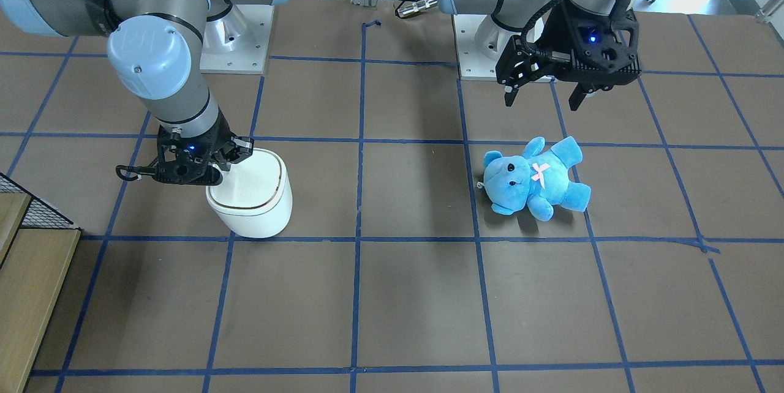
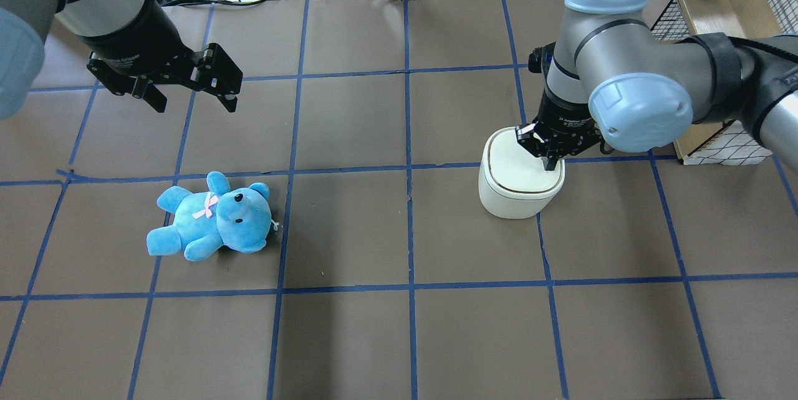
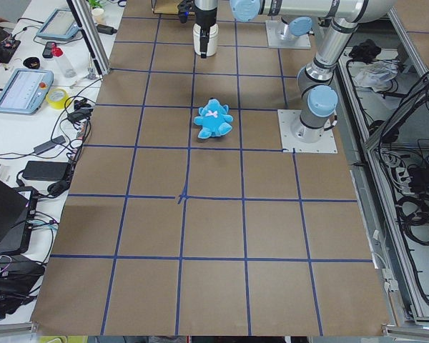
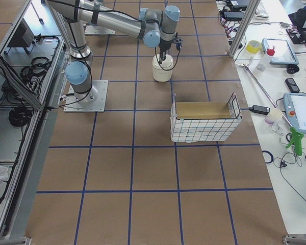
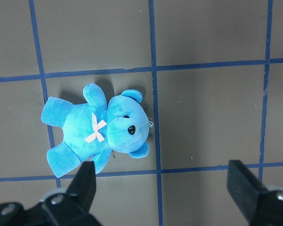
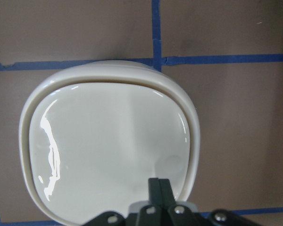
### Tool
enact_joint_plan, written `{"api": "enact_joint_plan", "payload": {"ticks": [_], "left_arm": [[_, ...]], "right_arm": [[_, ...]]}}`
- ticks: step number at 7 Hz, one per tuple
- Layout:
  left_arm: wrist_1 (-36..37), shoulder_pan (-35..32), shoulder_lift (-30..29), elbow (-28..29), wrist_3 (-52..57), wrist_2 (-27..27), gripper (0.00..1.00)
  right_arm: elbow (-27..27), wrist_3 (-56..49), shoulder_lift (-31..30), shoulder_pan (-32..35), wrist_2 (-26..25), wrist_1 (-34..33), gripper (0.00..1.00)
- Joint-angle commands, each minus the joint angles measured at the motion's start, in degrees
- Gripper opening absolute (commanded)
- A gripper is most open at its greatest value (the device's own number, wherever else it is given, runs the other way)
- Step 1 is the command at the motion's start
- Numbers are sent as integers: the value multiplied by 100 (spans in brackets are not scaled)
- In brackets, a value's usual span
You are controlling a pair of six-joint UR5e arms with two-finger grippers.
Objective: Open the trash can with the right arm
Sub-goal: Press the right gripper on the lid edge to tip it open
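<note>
The glossy white trash can [image 2: 514, 176], rounded-square with its flat lid down and a thin dark seam, stands on the table's [image 2: 374, 325] right half. The right gripper [image 6: 159, 181], fingers pressed together, sits at the lid's edge. The left gripper [image 5: 162, 181] hangs with its fingers spread wide.

No legible text — labels too blurred.

Opposed front and overhead views share trash can [image 1: 254, 197], wrist cameras downward

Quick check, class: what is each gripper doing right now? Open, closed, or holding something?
Left gripper: open, holding nothing.
Right gripper: closed, tips over the trash can lid, holding nothing.
</note>
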Motion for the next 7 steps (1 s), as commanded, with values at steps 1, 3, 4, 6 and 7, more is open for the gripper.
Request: {"api": "enact_joint_plan", "payload": {"ticks": [1,3,4,6,7], "left_arm": [[0,0,0,0,0,0,100],[0,0,0,0,0,9,100],[0,0,0,0,0,0,100],[0,0,0,0,0,0,100],[0,0,0,0,0,0,100]], "right_arm": [[47,-1,68,1,16,-84,0],[-6,8,34,9,-28,-67,0],[-66,43,-115,1,-19,-14,37],[-232,52,-703,-8,60,30,100],[-782,52,-722,9,95,39,100]]}}
